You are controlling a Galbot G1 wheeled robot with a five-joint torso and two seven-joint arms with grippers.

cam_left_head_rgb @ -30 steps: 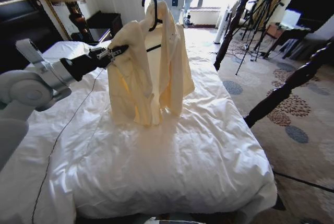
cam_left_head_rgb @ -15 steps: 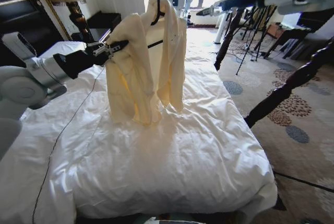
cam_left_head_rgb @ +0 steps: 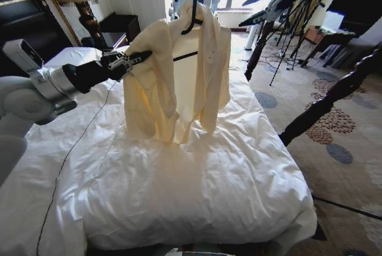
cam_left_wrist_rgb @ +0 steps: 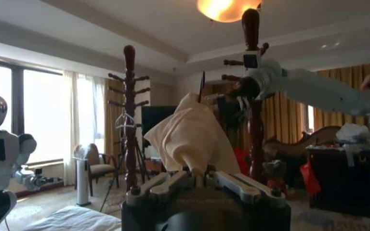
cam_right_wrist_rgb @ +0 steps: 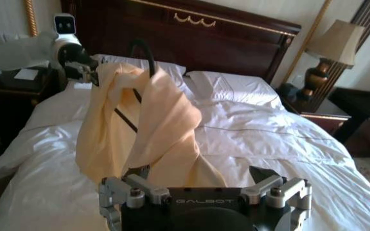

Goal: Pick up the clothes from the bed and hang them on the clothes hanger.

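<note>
Fabric first: we see the top (cam_left_head_rgb: 179, 83), a thin, soft, pale yellow-cream piece, draped in loose folds over the hanger (cam_left_head_rgb: 190, 5), whose thin dark curved hook rises above the collar and whose straight dark bar shows between the open fronts. The garment is held up above the middle of the bed (cam_left_head_rgb: 197, 196), its hem reaching down to the duvet. The duvet is white, rumpled and faintly glossy; pillows and a dark carved headboard with gilt trim lie at the far end.

Our left gripper (cam_left_head_rgb: 132, 60) comes in from the left and is clenched on the top's shoulder; in the left wrist view a bunch of cloth (cam_left_wrist_rgb: 191, 139) sits pinched between its fingers (cam_left_wrist_rgb: 240, 185). Our right gripper (cam_left_head_rgb: 253, 22) is raised to the right of the hanger, apart from it; in the right wrist view its fingers (cam_right_wrist_rgb: 281, 190) are spread wide, released, with "GALBOT" written on the body below them.

A dark twisted wooden post (cam_left_head_rgb: 328, 98) stands at the right.
</note>
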